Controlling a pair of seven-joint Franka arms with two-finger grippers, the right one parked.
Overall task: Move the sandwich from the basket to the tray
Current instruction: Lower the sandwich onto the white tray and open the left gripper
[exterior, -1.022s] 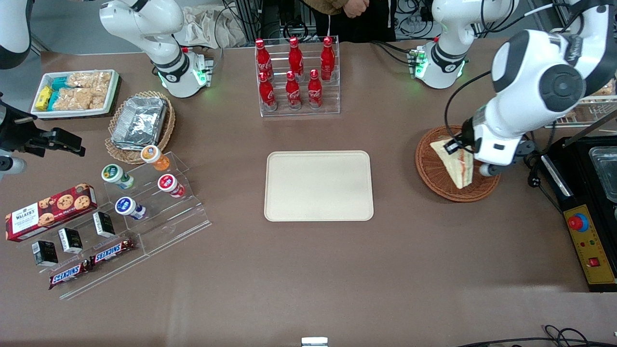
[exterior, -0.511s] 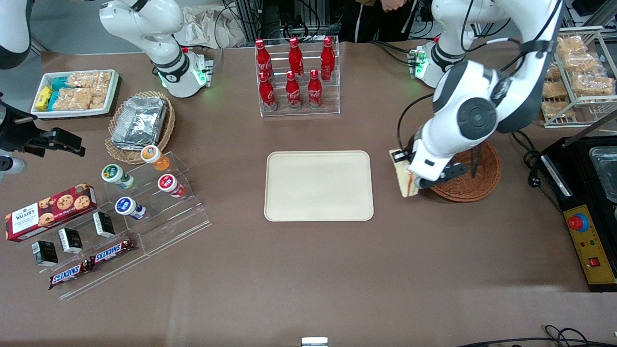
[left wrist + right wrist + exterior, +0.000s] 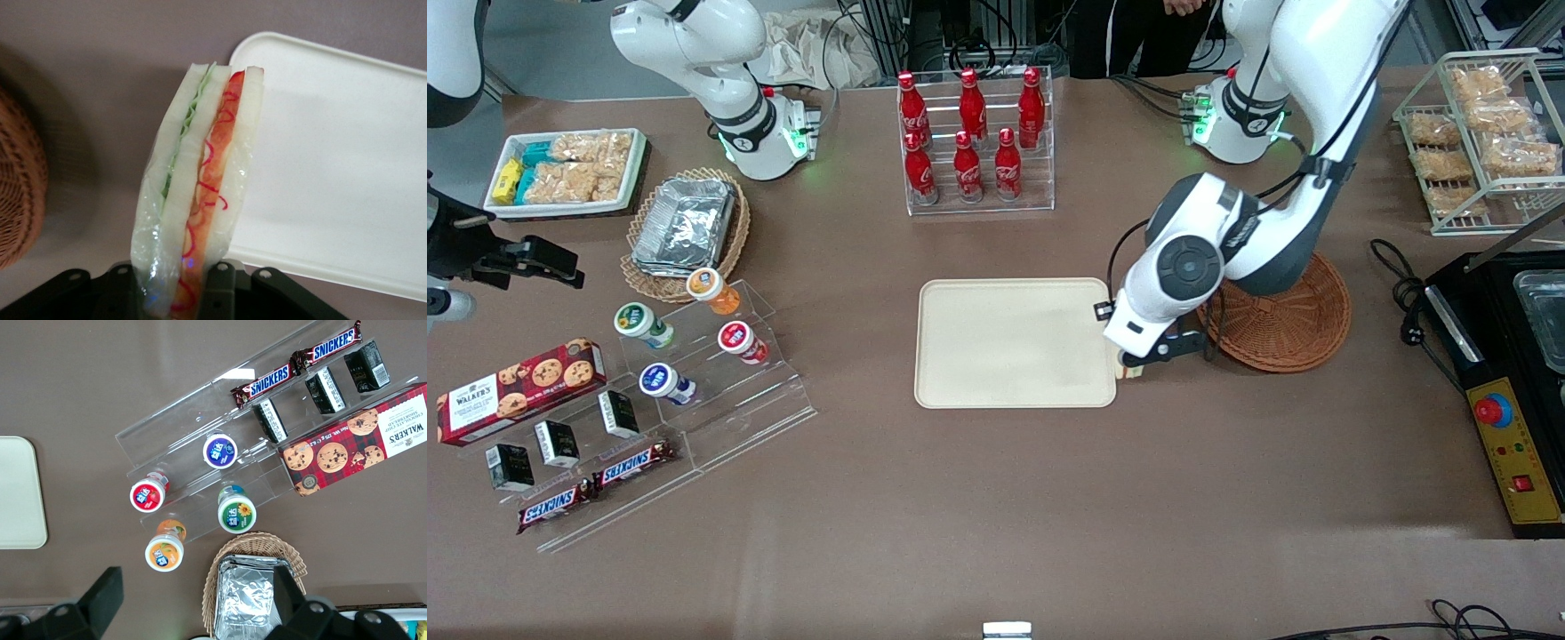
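Observation:
My left gripper (image 3: 1138, 360) hangs well above the table at the edge of the beige tray (image 3: 1014, 342) that faces the basket, and it is shut on the sandwich. In the front view the arm hides all but a pale sliver of the sandwich (image 3: 1128, 372). The left wrist view shows the sandwich (image 3: 200, 180) upright between the black fingers (image 3: 221, 290), wrapped in clear film, with green and red filling showing. The gripper (image 3: 172, 288) holds its lower end. The tray (image 3: 347, 167) lies beside the wedge. The reddish-brown wicker basket (image 3: 1280, 320) (image 3: 17, 193) holds nothing.
A clear rack of red cola bottles (image 3: 974, 142) stands farther from the camera than the tray. Toward the parked arm's end are a tan wicker basket with foil containers (image 3: 685, 231), yogurt cups (image 3: 694, 333) and snack bars on acrylic steps. A wire snack rack (image 3: 1485, 133) and black control box (image 3: 1516, 444) are at the working arm's end.
The gripper has carried the sandwich out of the basket and sideways to the tray's edge. The basket is left bare.

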